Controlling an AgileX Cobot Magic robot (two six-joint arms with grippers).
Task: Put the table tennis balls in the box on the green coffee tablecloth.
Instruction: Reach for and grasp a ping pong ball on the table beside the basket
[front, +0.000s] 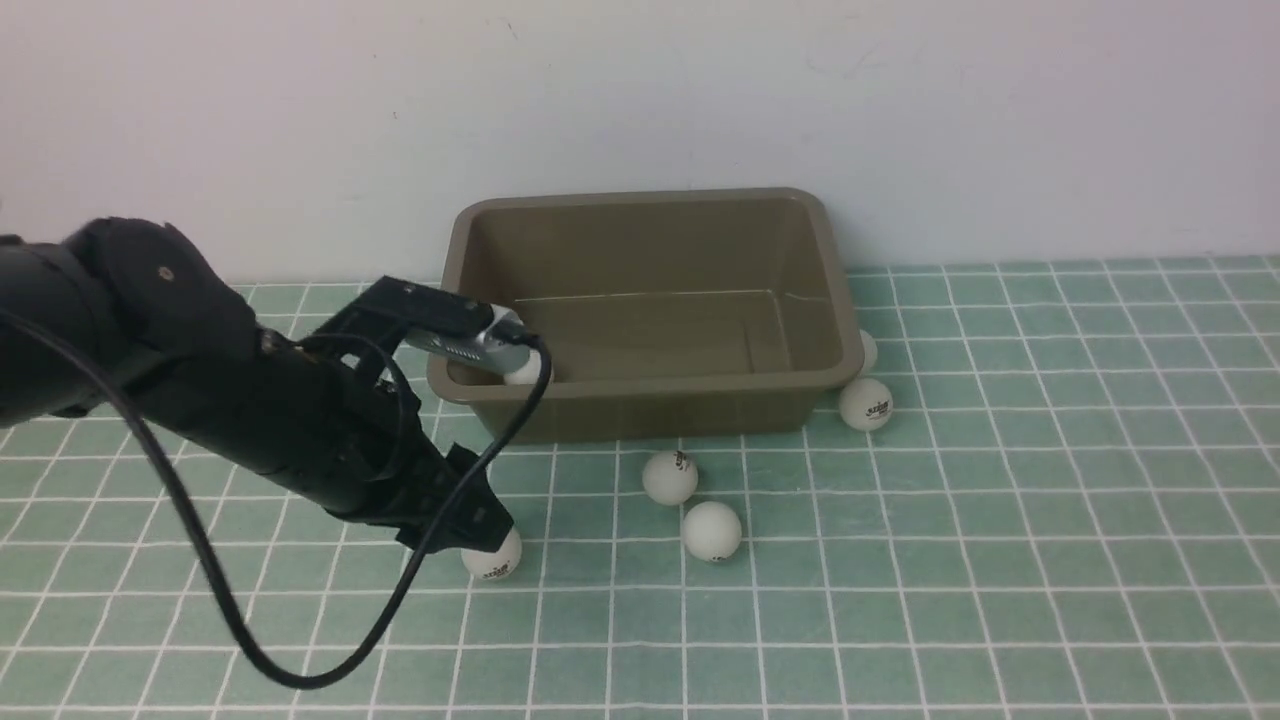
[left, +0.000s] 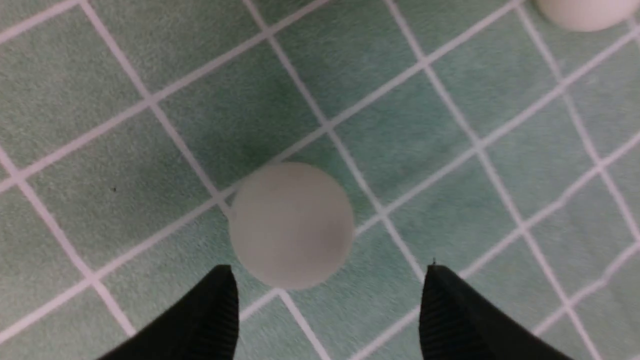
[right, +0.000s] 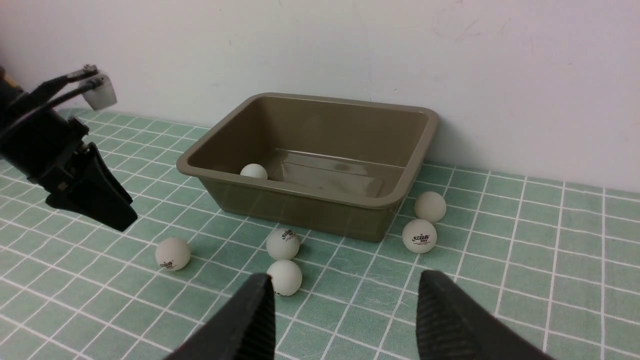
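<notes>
The olive-brown box (front: 640, 388) stands on the green coffee tablecloth (front: 1000, 550) against the wall, with one table tennis ball (front: 522, 373) inside at its near left corner. In front of the box lie two balls (front: 669, 477) (front: 711, 530), and two more (front: 866, 404) (front: 867, 350) sit at its right end. My left gripper (front: 480, 530) hangs open just above a further ball (front: 494, 560). In the left wrist view that ball (left: 291, 225) lies just ahead of the open fingertips (left: 432, 280), nearer one of them. My right gripper (right: 345, 285) is open and empty, well back from the box (right: 300, 191).
A white wall (front: 640, 90) rises right behind the box. The left arm's black cable (front: 300, 680) loops down close to the cloth at the front left. The cloth stretches wide to the right of the box.
</notes>
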